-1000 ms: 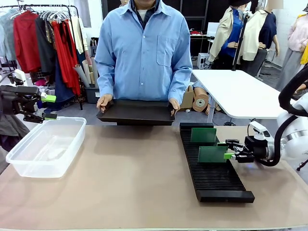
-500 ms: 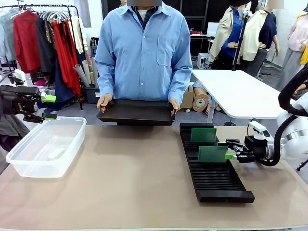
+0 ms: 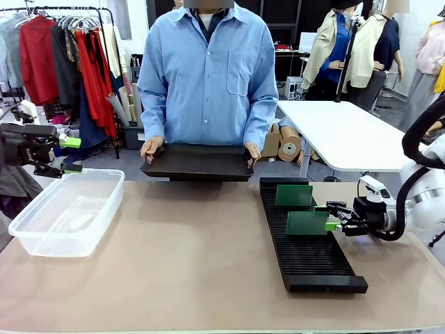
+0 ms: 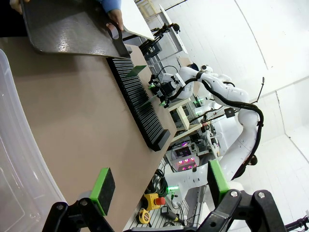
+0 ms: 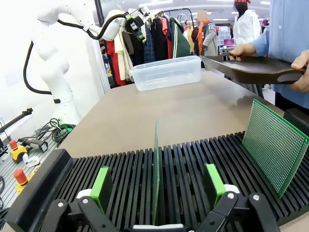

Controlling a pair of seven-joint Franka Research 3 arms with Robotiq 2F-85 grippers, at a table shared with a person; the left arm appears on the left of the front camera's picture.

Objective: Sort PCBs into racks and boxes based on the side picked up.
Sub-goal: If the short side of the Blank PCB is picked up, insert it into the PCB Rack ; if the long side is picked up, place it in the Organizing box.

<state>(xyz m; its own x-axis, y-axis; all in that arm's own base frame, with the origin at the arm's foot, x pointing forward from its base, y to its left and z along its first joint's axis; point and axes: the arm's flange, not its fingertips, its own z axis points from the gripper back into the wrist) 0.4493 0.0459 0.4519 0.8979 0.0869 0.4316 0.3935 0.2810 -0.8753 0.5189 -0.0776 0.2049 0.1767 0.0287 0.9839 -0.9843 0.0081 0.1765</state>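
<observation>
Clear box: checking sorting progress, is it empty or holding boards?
Empty: the clear box shows only its bare transparent bottom, no boards inside.

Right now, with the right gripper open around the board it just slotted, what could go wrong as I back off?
The right gripper is open, its pads straddling the nearer PCB, which stands upright in the rack. Retreating off-line could clip and tip it. A wide swing might also hit the farther PCB.
</observation>
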